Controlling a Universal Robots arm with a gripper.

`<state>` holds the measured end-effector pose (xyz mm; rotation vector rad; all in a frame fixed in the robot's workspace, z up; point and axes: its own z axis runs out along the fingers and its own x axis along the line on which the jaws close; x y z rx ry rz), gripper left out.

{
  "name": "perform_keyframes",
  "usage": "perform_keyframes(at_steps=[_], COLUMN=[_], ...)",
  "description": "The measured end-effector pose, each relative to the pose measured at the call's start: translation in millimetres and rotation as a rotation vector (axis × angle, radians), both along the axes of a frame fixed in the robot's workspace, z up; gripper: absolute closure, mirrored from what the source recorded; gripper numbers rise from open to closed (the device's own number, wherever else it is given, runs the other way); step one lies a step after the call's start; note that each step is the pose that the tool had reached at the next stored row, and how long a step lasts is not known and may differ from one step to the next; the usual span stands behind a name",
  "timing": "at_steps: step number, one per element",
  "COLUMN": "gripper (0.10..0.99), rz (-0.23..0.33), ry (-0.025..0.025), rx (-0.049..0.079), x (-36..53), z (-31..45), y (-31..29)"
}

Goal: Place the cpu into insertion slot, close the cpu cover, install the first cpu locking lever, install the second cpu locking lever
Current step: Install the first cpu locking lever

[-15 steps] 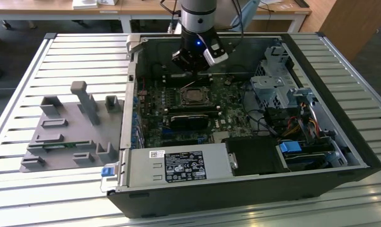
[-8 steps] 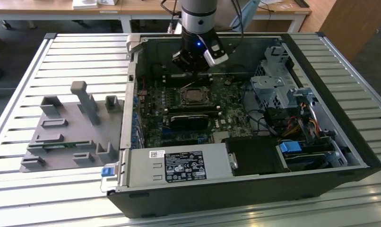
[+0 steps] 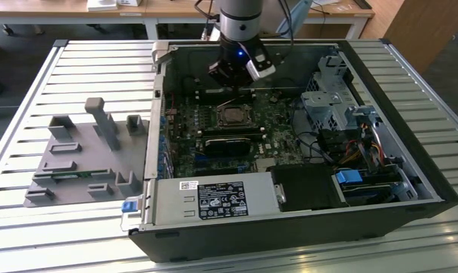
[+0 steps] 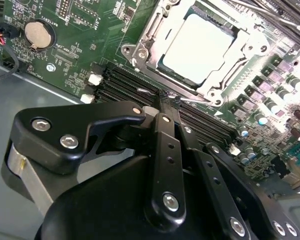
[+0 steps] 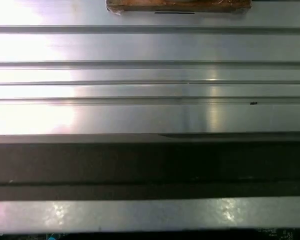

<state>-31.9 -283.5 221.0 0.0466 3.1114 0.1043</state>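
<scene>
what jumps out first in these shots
The open black computer case on the slatted metal table catches the eye first in the exterior view, with the robot's black gripper hanging inside it. In the second wrist view, the small square silvery cpu sits bright in its socket on the green motherboard, just beyond the gripper's tip.

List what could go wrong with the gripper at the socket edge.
1. The gripper sits at the thin locking lever beside the seated cpu; the wire could slip away sideways.
2. The memory slots lie right beside the gripper; a slip might scrape them or the small board parts nearby.
</scene>
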Motion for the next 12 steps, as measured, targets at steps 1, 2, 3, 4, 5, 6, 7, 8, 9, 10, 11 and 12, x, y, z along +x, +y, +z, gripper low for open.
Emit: perform_keyframes(at_steps=[1,2,3,4,5,6,7,8,9,10,11,12], gripper=[0.980,0.980,0.980,0.980,0.980,0.980,0.980,0.980,0.980,0.980,0.980,0.980], rz=[0.000,0.000,0.000,0.000,0.000,0.000,0.000,0.000,0.000,0.000,0.000,0.000], ry=[0.0000,0.0002,0.0003,0.0004,0.0005,0.0007,0.0007,0.0007,0.0007,0.0007,0.0008,0.0008], rx=[0.000,0.000,0.000,0.000,0.000,0.000,0.000,0.000,0.000,0.000,0.000,0.000], x=[0.8,1.7,2.6,3.5,4.3,5.1,5.7,6.3,6.8,7.2,7.6,8.0], z=[-0.3,-0.6,-1.0,-1.3,-1.7,-2.1,-2.5,-3.0,-3.4,-3.9,-4.2,-4.5], y=[0.1,0.2,0.4,0.5,0.6,0.8,0.8,0.9,0.9,1.0,1.0,1.0])
